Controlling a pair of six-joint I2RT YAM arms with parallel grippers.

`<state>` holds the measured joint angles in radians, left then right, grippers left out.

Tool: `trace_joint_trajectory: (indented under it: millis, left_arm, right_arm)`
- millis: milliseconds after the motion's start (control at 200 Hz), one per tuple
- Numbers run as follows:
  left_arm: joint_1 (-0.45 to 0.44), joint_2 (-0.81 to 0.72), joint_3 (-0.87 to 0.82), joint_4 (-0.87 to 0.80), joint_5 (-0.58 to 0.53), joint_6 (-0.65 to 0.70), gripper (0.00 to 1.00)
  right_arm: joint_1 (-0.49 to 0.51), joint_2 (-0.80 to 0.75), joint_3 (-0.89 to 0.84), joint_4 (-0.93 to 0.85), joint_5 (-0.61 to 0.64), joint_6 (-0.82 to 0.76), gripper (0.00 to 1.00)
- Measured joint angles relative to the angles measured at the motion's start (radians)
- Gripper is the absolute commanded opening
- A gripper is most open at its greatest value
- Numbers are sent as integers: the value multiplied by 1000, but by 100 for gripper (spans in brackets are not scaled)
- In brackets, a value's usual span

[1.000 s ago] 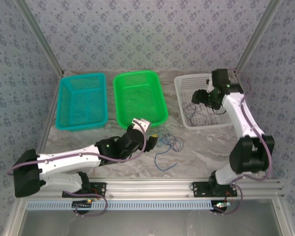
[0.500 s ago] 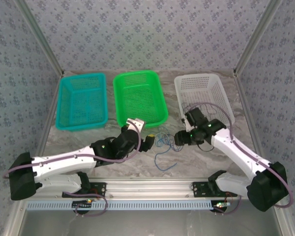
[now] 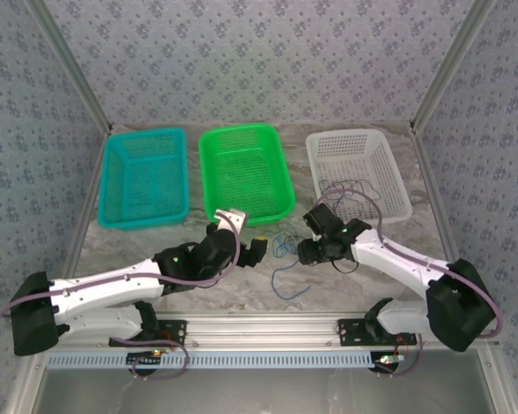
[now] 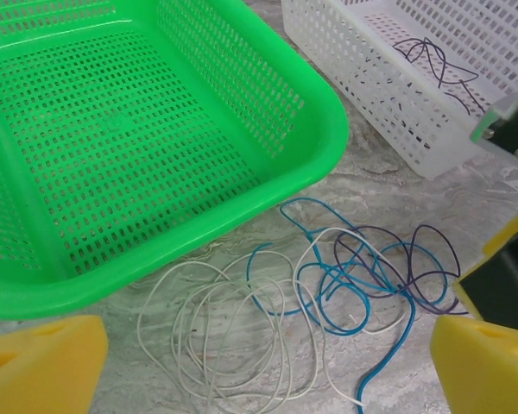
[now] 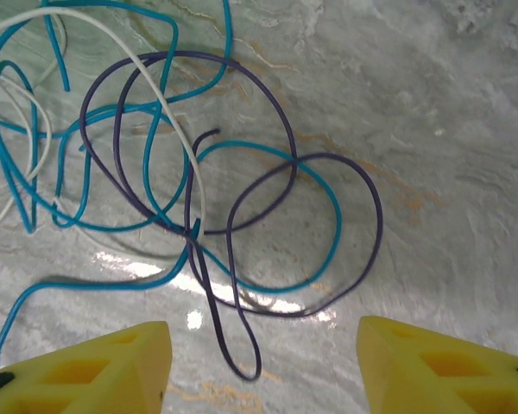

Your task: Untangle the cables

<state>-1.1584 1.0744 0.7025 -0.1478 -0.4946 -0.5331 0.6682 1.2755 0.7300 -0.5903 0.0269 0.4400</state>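
Cables [image 3: 287, 247] lie in one loose tangle on the marble table [image 3: 363, 272], just off the near right corner of the green basket [image 3: 242, 172], betw. my two claws. Three strands in the heap: blue cable [image 4: 330, 289], white cable [image 4: 209, 332], dark cable [image 4: 419, 259].

Left wrist view: white strand coils in several flat loops on the left of the heap, close to the green basket's wall. Blue loops sit in the middle, crossing white. Dark loops sit on the right, overlapping blue. One blue tail runs toward the near edge of the table.

Right wrist view: dark strand makes approx. three overlapping loops. They cross at one knot-like spot where blue and white pass too. Can't tell which strand is on top there.

Left claw [image 3: 257, 252]: wide apart, holding nothing. Sits well above the table, pointed at the white coils, yellow fingers [image 4: 43, 362] either side of the heap's near edge.

Right claw [image 3: 307, 251]: fingers apart, gripping nothing. The lowest dark loop lies on the table betw. the fingertips [image 5: 91, 366], touching neither.

Other items: teal basket [image 3: 142, 177] at far left, beside the green one. White basket [image 3: 358, 142] on the right, with a separate dark wire [image 4: 433, 62] lying inside it.
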Motion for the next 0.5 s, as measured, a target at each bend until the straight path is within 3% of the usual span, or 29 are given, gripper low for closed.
trace_joint_trajectory:
  millis: [105, 195, 350, 405, 500]
  left_arm:
    - [1, -8, -1, -3, 0, -7, 99]
    - [1, -13, -1, -11, 0, -12, 99]
    - [2, -26, -2, -14, 0, -19, 99]
    - [5, -32, -5, -14, 0, -19, 99]
    - [8, -35, -6, -14, 0, -19, 99]
  right_arm:
    - [2, 50, 0, 34, 21, 5, 51]
    - [2, 85, 0, 52, 31, 3, 41]
    - [7, 90, -1, 66, 48, 21, 5]
    - [11, 64, -7, 66, 61, 22, 0]
    - [22, -32, -24, 49, 78, 30, 0]
